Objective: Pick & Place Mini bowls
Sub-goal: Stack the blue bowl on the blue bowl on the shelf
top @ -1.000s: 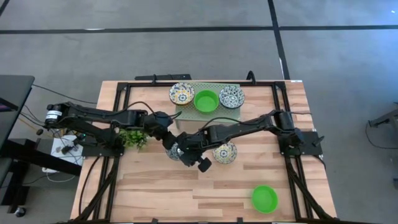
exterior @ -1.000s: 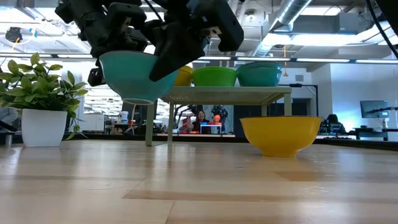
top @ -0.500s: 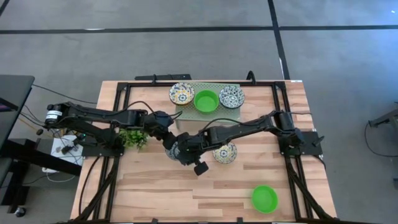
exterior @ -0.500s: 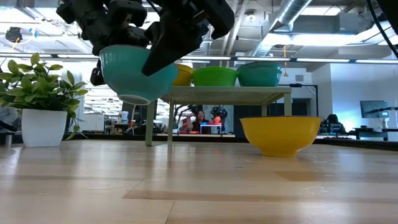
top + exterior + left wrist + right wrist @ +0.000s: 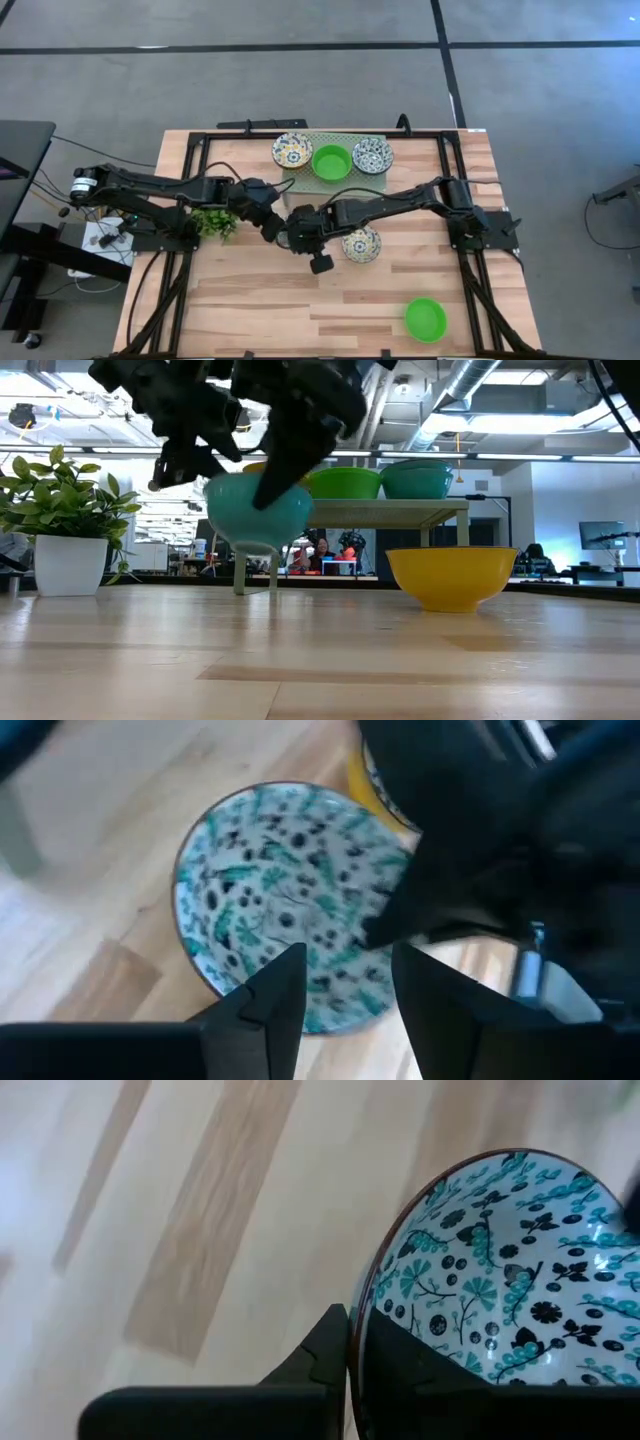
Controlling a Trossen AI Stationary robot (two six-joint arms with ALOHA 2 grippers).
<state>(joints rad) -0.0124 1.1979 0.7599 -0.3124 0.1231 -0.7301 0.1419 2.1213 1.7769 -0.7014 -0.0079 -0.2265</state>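
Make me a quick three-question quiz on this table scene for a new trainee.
1. True or false: the right gripper is shut on the rim of the teal-patterned bowl.
2. Multiple choice: how many bowls does the pale green rack hold? A two, B three, C five.
3. Fill in: the plain green bowl lying off the rack is on the ___ arm's side.
Key: 1 true; 2 B; 3 right.
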